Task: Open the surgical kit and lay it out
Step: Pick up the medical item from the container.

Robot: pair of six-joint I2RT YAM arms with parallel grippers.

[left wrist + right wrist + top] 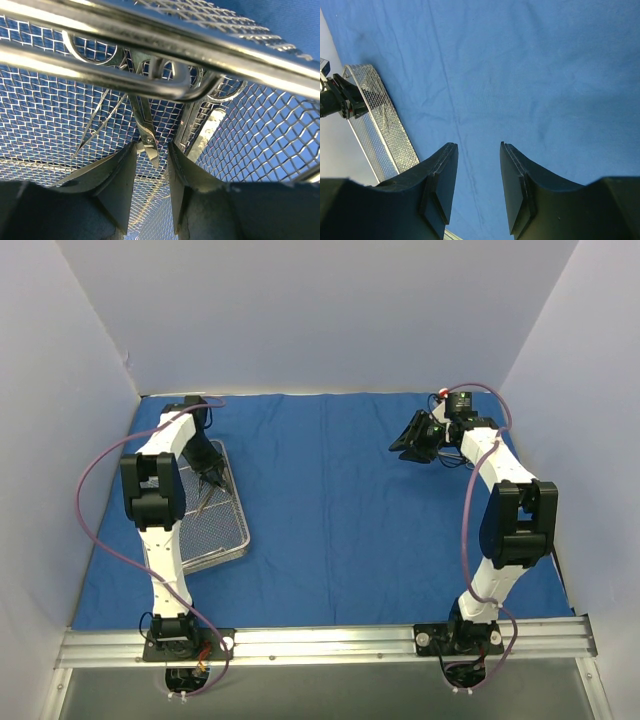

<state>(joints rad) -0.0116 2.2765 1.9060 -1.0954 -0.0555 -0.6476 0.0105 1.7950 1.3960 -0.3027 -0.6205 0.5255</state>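
Observation:
The royal-blue cloth wrap (340, 510) lies spread flat over the table. On its left side sits the silver wire-mesh tray (236, 502), with thin scissor-handled instruments (205, 495) inside. My left gripper (212, 476) reaches down into the tray's far end. In the left wrist view, the left gripper (152, 147) is open, and an instrument's blade tip (150, 142) lies loose just past its fingertips. The tray's rim bar (150, 37) crosses the top. My right gripper (410, 445) hovers open over bare cloth (520, 65) at the back right, holding nothing (478, 145).
White enclosure walls stand close on the left, back and right. An aluminium rail (330, 640) with both arm bases runs along the near edge. In the right wrist view the tray (380, 120) and the left arm (340, 97) appear at the far left.

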